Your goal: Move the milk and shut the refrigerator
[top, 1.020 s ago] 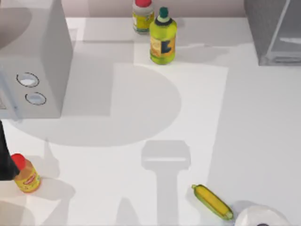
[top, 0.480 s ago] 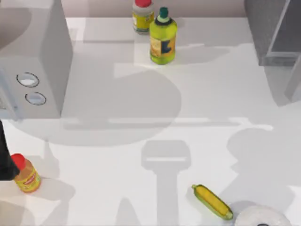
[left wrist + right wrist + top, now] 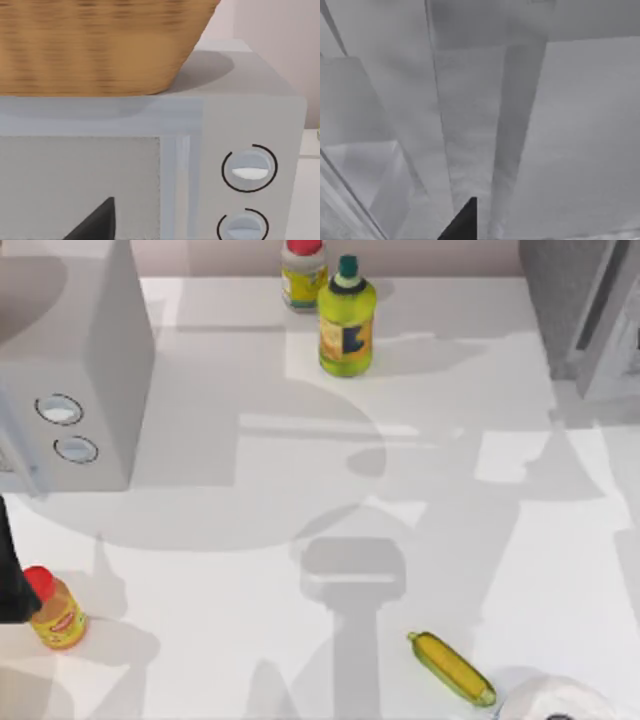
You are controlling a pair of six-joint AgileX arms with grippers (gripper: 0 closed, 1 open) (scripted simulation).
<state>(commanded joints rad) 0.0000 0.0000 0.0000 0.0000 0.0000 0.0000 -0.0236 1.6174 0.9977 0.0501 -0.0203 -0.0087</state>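
Starting at the table's left edge, the left arm [image 3: 10,580] is sitting parked beside the small yellow red-capped bottle [image 3: 55,612]. Its gripper [image 3: 95,222] is facing the grey box with two round dials [image 3: 90,360], which is carrying a woven tan basket [image 3: 100,45]. I cannot tell how its jaws are standing.

Moving along the far edge, a yellow-green bottle with a dark green cap [image 3: 346,325] and a smaller red-capped one [image 3: 303,275] are standing side by side. A yellow corn cob [image 3: 452,668] and a white roll [image 3: 555,702] are lying near the front edge.

Now the far right corner. The large plain grey refrigerator [image 3: 560,300] is getting its flat grey door panel [image 3: 612,330] swung in; half a second ago that panel was hanging further out over the table. So the shutting is well under way but not finished, and I'm judging the milk is already inside. The right gripper [image 3: 462,222] is hovering just beside grey cabinet panels, though I cannot tell if it is touching them or how wide its jaws are.
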